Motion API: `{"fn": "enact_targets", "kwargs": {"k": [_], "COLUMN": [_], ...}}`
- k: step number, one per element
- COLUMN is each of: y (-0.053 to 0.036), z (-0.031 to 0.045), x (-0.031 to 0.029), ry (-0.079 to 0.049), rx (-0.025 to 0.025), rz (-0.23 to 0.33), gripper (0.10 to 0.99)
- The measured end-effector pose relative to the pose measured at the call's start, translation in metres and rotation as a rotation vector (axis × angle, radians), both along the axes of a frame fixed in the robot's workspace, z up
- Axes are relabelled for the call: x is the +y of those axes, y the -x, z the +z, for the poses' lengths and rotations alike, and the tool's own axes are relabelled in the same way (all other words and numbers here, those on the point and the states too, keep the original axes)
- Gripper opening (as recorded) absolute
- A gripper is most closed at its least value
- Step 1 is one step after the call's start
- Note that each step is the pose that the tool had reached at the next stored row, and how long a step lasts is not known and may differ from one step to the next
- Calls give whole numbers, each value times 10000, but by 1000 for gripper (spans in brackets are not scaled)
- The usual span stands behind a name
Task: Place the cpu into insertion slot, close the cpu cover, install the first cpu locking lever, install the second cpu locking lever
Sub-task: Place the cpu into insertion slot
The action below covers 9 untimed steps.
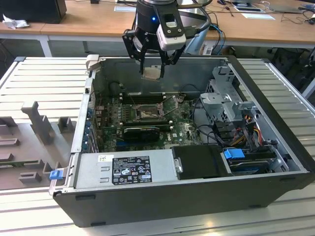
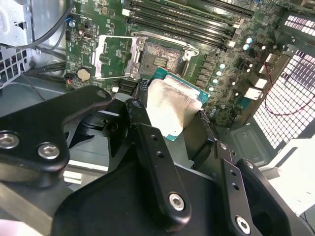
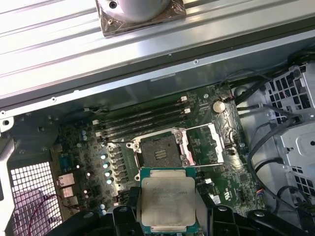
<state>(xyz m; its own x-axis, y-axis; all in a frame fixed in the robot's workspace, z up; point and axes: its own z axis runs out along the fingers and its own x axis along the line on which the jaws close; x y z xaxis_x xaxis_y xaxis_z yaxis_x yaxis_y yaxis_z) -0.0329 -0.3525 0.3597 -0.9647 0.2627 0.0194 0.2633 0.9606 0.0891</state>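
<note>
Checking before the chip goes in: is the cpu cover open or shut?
Open: in the first wrist view the cpu cover lies swung beside the bare insertion slot.

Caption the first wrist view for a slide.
Gripper holds the cpu above the motherboard; insertion slot bare, cpu cover flipped open.

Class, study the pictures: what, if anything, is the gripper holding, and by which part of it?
The gripper holds the cpu, clamped by two opposite side edges, with its silvery top face left bare.
</note>
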Motion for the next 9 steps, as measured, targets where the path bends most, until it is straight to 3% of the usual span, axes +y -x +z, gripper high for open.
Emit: {"fn": "enact_targets", "kwargs": {"k": [9], "y": [0], "z": [-1], "x": [0], "ry": [0], "rx": [-1], "rz": [-421], "gripper": [533]}}
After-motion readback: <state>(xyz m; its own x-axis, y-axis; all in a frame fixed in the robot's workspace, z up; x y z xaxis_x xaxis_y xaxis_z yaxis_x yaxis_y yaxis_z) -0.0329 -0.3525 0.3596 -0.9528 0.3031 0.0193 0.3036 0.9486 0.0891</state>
